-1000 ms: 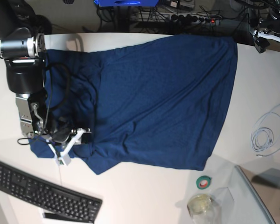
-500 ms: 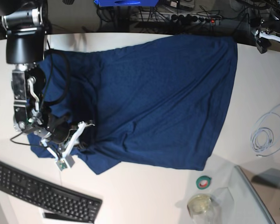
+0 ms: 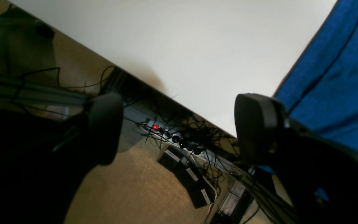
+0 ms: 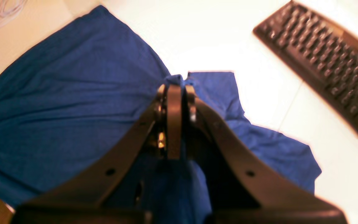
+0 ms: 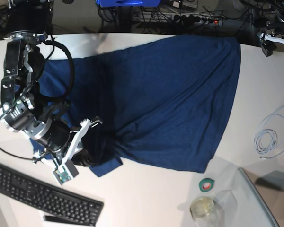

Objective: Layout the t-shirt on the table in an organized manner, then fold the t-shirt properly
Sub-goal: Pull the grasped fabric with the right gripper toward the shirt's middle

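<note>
My right tool (image 4: 176,81) is clenched on a bunched fold of the t-shirt (image 5: 170,94). My left tool (image 3: 179,127) hangs released over the counter (image 3: 182,43) edge.

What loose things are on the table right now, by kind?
T-shirt: 1
Keyboard: 1
Tape roll: 1
Cable coil: 1
Clear jar: 1
Total: 5

A plain navy t-shirt (image 5: 165,99) lies on the white table (image 5: 146,198) near a black keyboard (image 5: 42,196).
</note>
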